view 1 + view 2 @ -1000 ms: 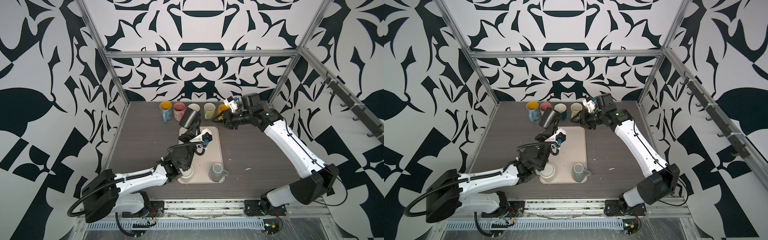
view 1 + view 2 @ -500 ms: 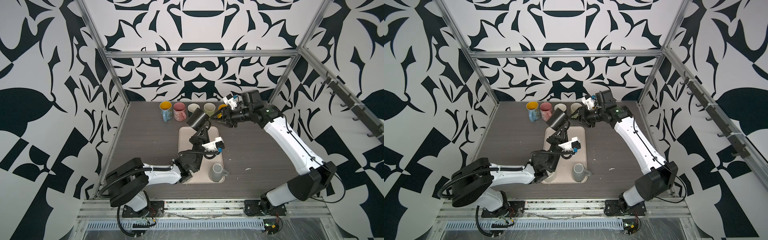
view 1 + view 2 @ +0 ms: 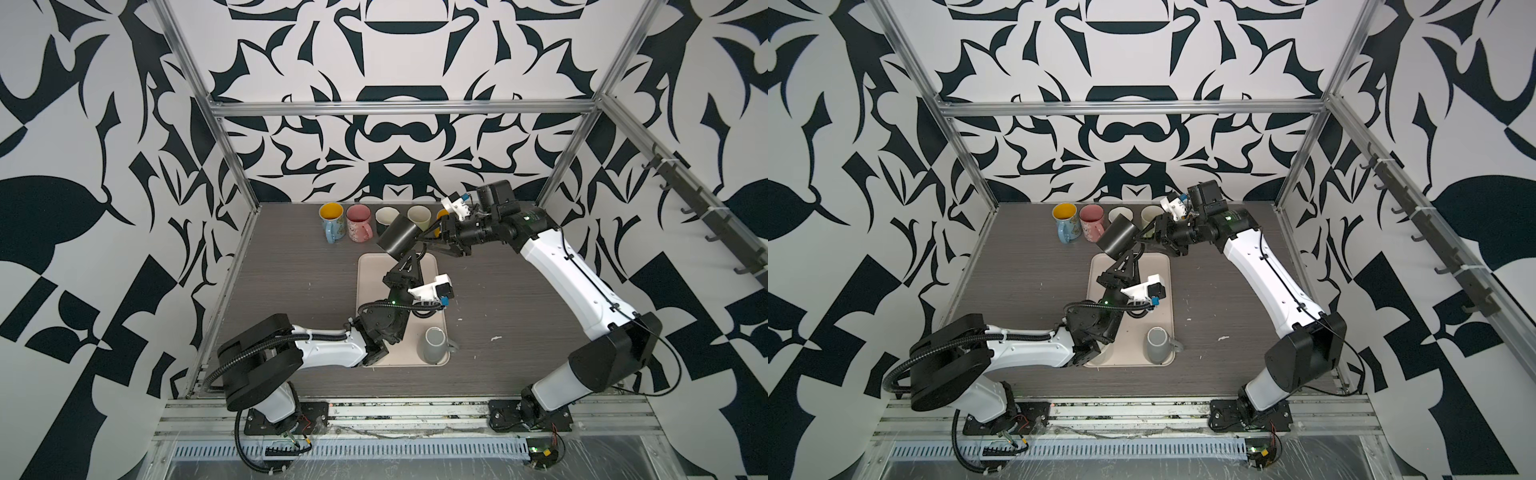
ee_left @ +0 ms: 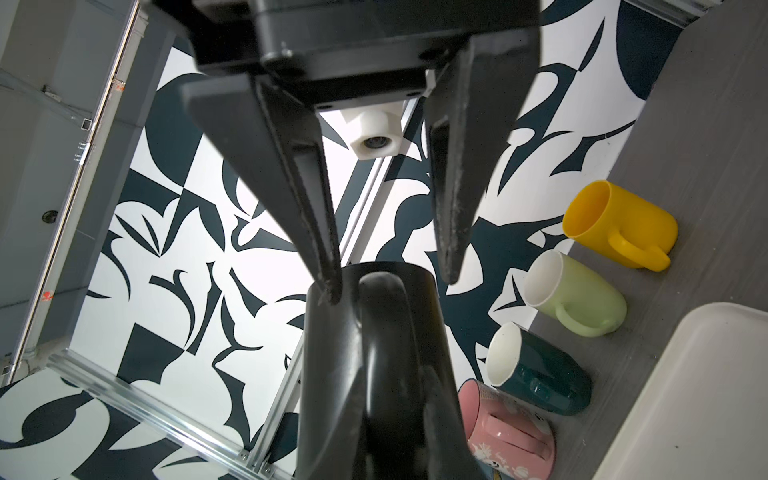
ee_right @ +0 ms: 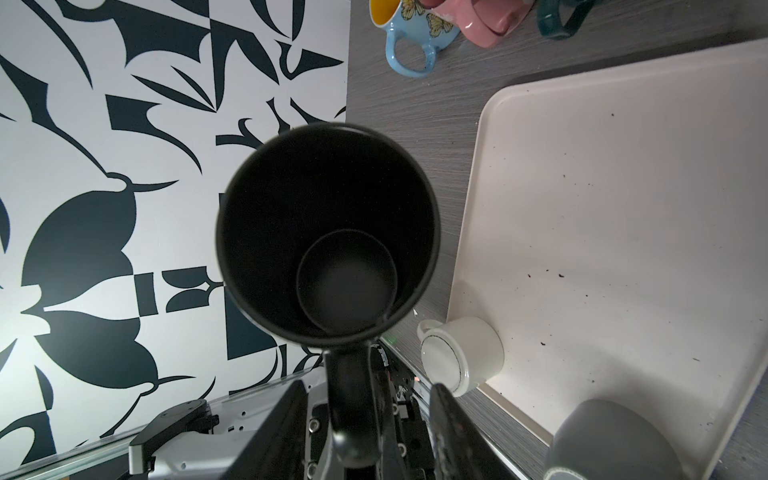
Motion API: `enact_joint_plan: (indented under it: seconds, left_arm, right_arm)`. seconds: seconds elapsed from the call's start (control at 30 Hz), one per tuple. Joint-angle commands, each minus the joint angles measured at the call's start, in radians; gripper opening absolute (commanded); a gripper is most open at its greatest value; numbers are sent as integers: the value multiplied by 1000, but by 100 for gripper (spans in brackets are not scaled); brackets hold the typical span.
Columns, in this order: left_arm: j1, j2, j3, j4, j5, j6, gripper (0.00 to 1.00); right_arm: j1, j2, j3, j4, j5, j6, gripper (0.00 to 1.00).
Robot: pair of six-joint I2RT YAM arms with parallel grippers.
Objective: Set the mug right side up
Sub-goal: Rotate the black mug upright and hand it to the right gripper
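Note:
A black mug (image 3: 398, 237) (image 3: 1119, 237) hangs tilted in the air over the far end of the beige tray (image 3: 370, 274). Its mouth (image 5: 328, 232) faces my right wrist camera. My left gripper (image 3: 409, 259) (image 3: 1129, 259) comes up from below and is shut on the mug's handle (image 4: 382, 332). My right gripper (image 3: 426, 241) (image 3: 1142, 239) reaches in from the right and is open. Its fingertips (image 4: 328, 282) straddle the top of the handle near the rim, with gaps on both sides in the right wrist view (image 5: 368, 388).
A grey mug (image 3: 434, 345) and a white mug (image 5: 461, 357) stand upside down on the tray's near end. Along the back wall stand several upright mugs: blue (image 3: 332, 222), pink (image 3: 358, 222), dark green (image 4: 540, 374), light green (image 4: 577, 299), yellow (image 4: 619, 228).
My left arm has carried the black mug to the right, up to the right gripper's fingers. The right gripper has stayed about where it was.

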Motion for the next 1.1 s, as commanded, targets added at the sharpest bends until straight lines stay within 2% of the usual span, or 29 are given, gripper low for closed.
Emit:
enact_joint_plan:
  seconds: [0.0,0.1,0.2,0.7,0.8,0.87,0.9,0.93,1.07]
  left_arm:
    - [-10,0,71,130,27,18,0]
    - [-10,2,73,130,30,17,0]
    - [-10,1,76,130,38,17,0]
    - [-11,37,91,129,57,39,0]
    - [-11,35,91,130,55,38,0]
    - [-10,34,91,130,57,39,0]
    - [-11,35,91,130,58,41,0]
    - [-11,37,91,129,57,41,0]
    - [-10,40,96,130,48,47,0]
  right_arm:
    - [-4,-9,38,6,-21,0,44]
    - [-1,-3,29,14,-26,11,36]
    - [-1,6,24,12,-33,11,32]
    - [8,42,50,-70,-19,-25,29]
    - [9,45,48,-83,-16,-32,21]
    - [11,47,43,-85,-16,-33,12]
    - [11,46,41,-87,-15,-33,3]
    - [12,48,38,-87,-13,-33,0]
    - [16,40,30,-86,-3,-38,0]
